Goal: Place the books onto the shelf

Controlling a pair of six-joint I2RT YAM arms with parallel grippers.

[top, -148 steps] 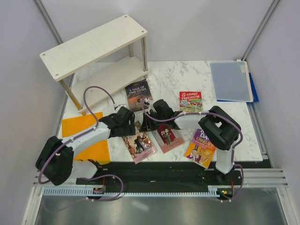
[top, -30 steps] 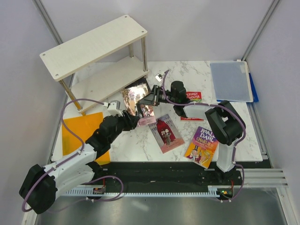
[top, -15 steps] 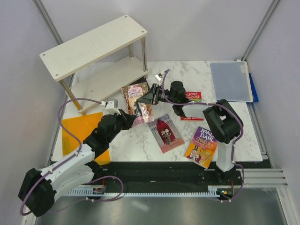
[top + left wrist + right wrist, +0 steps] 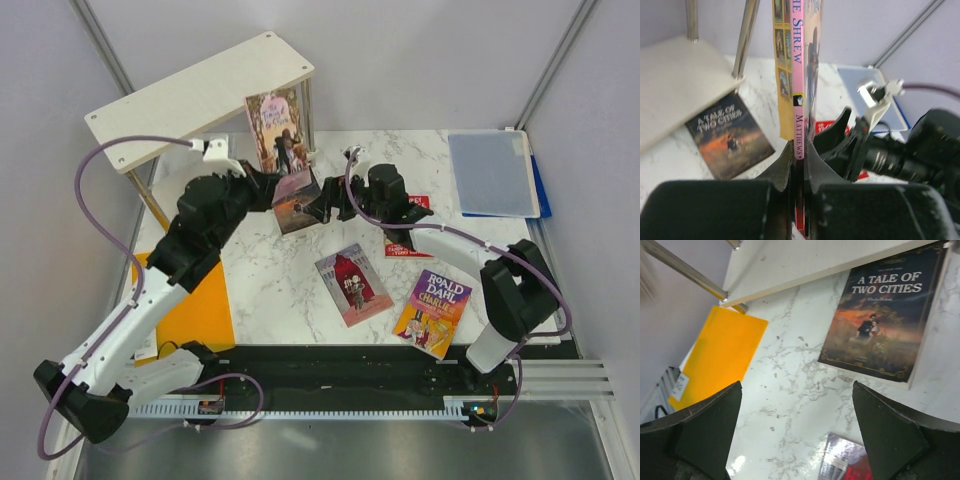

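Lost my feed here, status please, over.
Left gripper shut on pink book, upright by the shelf. Right gripper open, empty, close alongside. A Tale of Two Cities flat at shelf's foot, possibly in the way.

Bright even light; soft shadows; glare on marble table; wrist-view jaws out of focus.

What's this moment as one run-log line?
left gripper: shut on upright pale pink paperback | right gripper: open, empty | dark Two Cities paperback: lying flat

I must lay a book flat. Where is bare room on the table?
Bare marble lies between the orange sheet and the flat pink book, and between the Treehouse book and the blue folder. Crowded: around A Tale of Two Cities.
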